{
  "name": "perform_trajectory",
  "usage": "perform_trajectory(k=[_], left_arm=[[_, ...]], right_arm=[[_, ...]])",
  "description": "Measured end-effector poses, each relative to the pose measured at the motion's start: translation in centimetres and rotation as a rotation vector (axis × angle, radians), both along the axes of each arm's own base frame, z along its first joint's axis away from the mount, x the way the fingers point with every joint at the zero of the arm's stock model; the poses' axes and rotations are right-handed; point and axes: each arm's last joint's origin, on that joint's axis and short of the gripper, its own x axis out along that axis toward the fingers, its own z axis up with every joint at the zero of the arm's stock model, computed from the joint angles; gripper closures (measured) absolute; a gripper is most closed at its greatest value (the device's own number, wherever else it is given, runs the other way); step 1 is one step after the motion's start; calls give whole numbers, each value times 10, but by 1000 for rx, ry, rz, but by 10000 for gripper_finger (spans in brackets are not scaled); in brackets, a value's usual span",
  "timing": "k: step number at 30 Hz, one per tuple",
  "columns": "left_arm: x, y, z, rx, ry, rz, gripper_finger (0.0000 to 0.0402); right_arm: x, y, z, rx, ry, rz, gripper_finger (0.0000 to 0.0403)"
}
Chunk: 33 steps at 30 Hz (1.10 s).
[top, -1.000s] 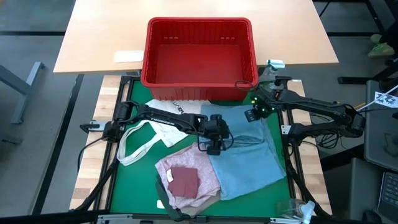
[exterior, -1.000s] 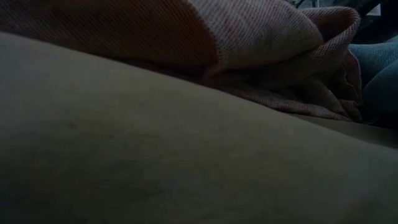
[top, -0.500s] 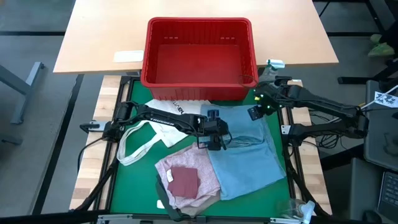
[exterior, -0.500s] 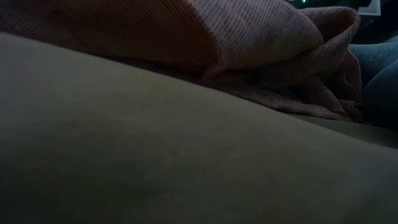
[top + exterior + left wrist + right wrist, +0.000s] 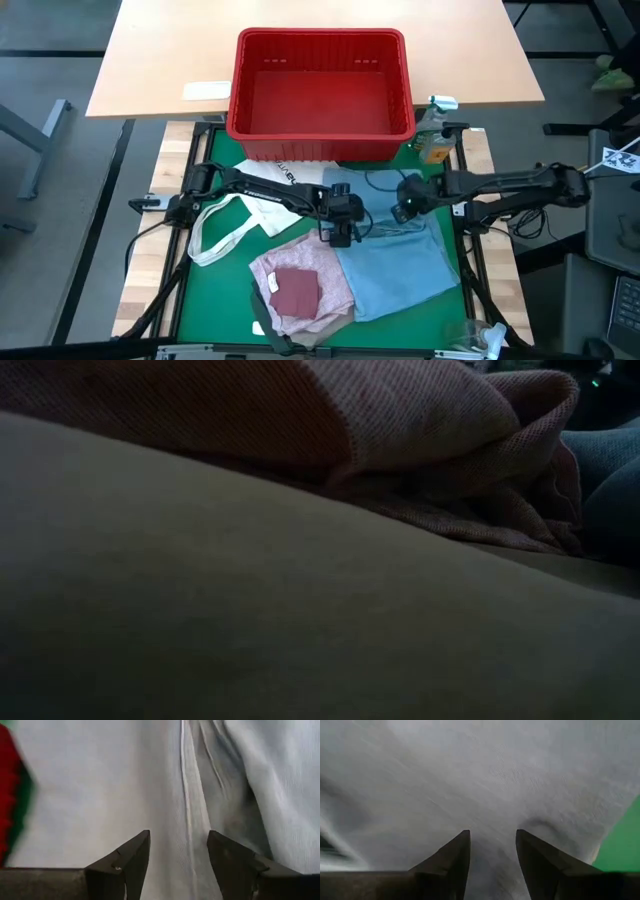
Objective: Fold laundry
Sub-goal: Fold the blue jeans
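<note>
Green matting (image 5: pixel 210 290) covers the table, with light blue denim jeans (image 5: pixel 400 265) spread right of centre, below the red plastic basket (image 5: pixel 322 95). Left gripper (image 5: pixel 337 235) and right gripper (image 5: pixel 400 212) both hover with fingers parted over the jeans, gripping nothing.

Both arms are black, slim and jointed, with thin black cables trailing behind them. The left arm carries white lettering along one link. Each ends in a pincer, left pincer (image 5: pixel 177 857) and right pincer (image 5: pixel 492 855), of two dark wedge-shaped fingers.
</note>
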Motion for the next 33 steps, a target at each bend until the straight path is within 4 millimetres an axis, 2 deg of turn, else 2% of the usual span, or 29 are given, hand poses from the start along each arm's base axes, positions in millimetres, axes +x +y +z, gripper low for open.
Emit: perform_trajectory(k=[7,13,16,20,28,33], left_arm=[[3,-2,-37,-29,90,-22,207],[3,-2,-41,-43,100,-32,207],[3,-2,-40,-43,99,-32,207],[2,-3,-35,-50,109,-18,207],[10,-3,-4,1,90,19,207],[16,6,11,39,45,54,207]], right_arm=[[-14,10,-42,22,103,-55,244],[-19,11,-49,21,135,-61,244],[-16,10,-42,12,133,-47,244],[-7,10,-19,-7,101,-3,244],[13,9,26,-92,-27,78,244],[17,7,30,-173,-71,59,244]])
